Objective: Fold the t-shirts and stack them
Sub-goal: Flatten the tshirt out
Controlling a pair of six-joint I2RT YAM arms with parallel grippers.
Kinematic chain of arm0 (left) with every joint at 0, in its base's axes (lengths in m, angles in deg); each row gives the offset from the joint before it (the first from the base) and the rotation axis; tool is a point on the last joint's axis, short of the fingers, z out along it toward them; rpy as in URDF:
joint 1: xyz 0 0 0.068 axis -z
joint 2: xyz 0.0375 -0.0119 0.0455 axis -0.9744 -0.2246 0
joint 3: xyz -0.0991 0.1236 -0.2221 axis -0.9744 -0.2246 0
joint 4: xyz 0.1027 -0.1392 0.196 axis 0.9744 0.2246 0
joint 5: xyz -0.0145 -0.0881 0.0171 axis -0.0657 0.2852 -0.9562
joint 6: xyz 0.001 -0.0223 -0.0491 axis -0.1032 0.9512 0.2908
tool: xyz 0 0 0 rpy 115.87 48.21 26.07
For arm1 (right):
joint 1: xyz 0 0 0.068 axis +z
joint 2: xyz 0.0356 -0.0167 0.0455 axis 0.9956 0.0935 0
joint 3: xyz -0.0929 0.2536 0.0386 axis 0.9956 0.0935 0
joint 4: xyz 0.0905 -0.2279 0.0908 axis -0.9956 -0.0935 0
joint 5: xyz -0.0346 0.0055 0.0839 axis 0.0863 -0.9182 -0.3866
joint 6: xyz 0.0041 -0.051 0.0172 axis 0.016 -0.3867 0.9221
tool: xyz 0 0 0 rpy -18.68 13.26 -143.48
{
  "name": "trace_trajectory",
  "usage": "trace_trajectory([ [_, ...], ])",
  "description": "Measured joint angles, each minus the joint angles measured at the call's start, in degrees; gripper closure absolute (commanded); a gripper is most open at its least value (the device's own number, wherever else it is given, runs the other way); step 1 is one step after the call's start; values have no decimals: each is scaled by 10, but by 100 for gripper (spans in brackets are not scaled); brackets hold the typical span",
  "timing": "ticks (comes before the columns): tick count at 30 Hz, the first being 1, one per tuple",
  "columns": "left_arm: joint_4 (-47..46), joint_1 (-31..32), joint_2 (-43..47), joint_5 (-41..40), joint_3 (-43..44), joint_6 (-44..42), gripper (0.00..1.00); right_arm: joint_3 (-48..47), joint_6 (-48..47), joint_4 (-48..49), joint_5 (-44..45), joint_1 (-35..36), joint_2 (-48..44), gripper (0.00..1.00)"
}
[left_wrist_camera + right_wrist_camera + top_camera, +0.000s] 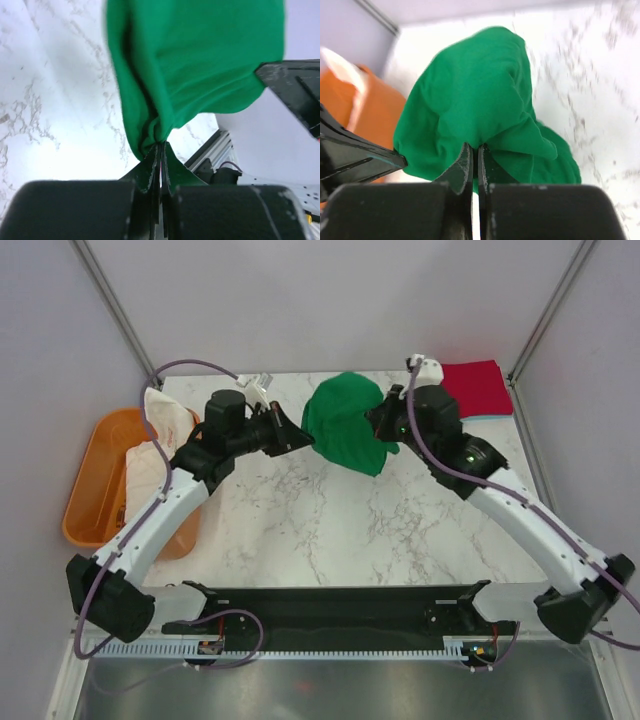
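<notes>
The left hand (305, 440) is gripping the green tee (345, 425) with its jaws pressed together on a pinch of cloth at the tee's left edge. The right hand (375, 420) is gripping it too, jaws closed on a fold at the tee's right side. The two hands are facing each other across the bundle, close together, near the far middle of the surface (300, 530).

The green tee is hanging bunched between them, not spread flat. Its long axis is running on a diagonal, from a rounded lump at the far left down to a loose tail pointing toward the near right. In the left wrist view the cloth is rising from the pinch and ballooning above it. In the right wrist view it is doming over the jaws, with a lower lobe trailing to the right. Whether that lobe is touching the surface I cannot tell.

The red tee (475, 387) is lying flat at the far right corner. A thin pale blue tee (492, 417) edge is showing beneath it. The white tee (165, 420) is draping over the far rim of the tub (85, 490), which is sitting at the left edge.
</notes>
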Motion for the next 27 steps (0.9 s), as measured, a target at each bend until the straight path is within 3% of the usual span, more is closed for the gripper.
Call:
trace_trajectory([
  [3,-13,1,48,2,3,0,98,6,1,19,3,-2,-76,100],
  [7,-8,2,74,1,-86,0,98,90,13,39,-3,-2,-129,100],
  [12,66,3,31,-11,-141,-2,98,137,22,-47,-7,-2,-40,100],
  [16,123,3,4,-19,-64,-10,98,98,10,-118,3,-3,-7,100],
  [18,135,3,-11,-18,4,-10,98,47,-3,-127,12,-5,-6,93],
  [19,135,3,-16,-17,34,-10,98,26,-7,-125,15,-7,-6,78],
  [20,134,3,-19,-13,68,-10,98,3,-9,-118,20,-10,-6,75],
  [27,129,3,-47,45,236,4,98,2,-19,-87,48,-30,-13,67],
])
